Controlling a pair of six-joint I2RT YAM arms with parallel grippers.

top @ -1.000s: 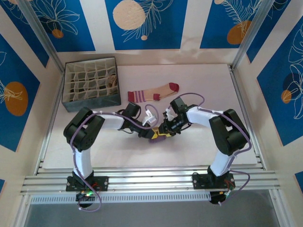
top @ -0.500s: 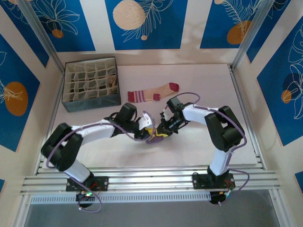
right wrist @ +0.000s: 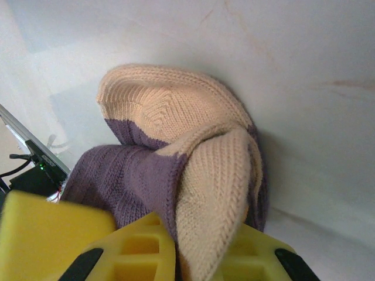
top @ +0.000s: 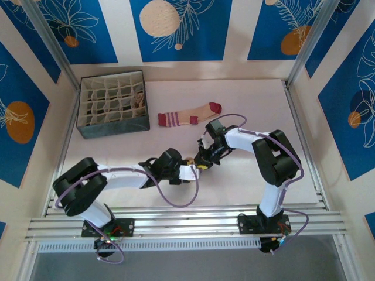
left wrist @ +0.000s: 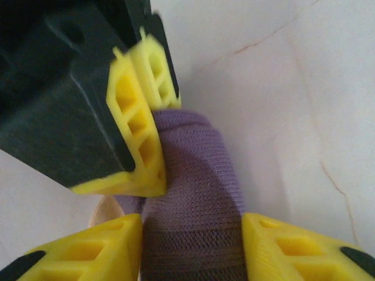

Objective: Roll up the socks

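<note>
Seen from the left wrist, the purple sock [left wrist: 196,199] lies as a thick bundle on the pale surface [left wrist: 304,88]. Its long axis runs straight away from the camera. Its near part fills the gap between the left jaws, which stand spread. Their yellow fingers [left wrist: 88,252] lie along both sides of the fabric without visibly squeezing it. At the sock's far end the right jaws come in from the left, their fingers [left wrist: 137,140] pressed close together on the purple edge. A sliver of tan shows under the bundle at near left.

From the right wrist, the purple sock [right wrist: 135,175] sits directly ahead of the right jaws and touches them. A tan fold drops between the two yellow fingers [right wrist: 132,252], which pinch it. Behind the fold the purple body bunches to the left. A rounded tan cap, toe or heel unclear, points away toward the upper left.

From above, both jaws meet around the middle of the surface [top: 258,117], closer to its near edge, and almost cover the sock between them. The line from left jaws to right jaws runs from near-left to far-right. Well apart, toward the far side, the tan striped sock [top: 188,115] lies flat, its long axis running left to right. Its dark-red toe points right and its cuff left. At far left stands a divided box [top: 114,126] with a brownish bundle [top: 139,99] in a right-hand cell.
</note>
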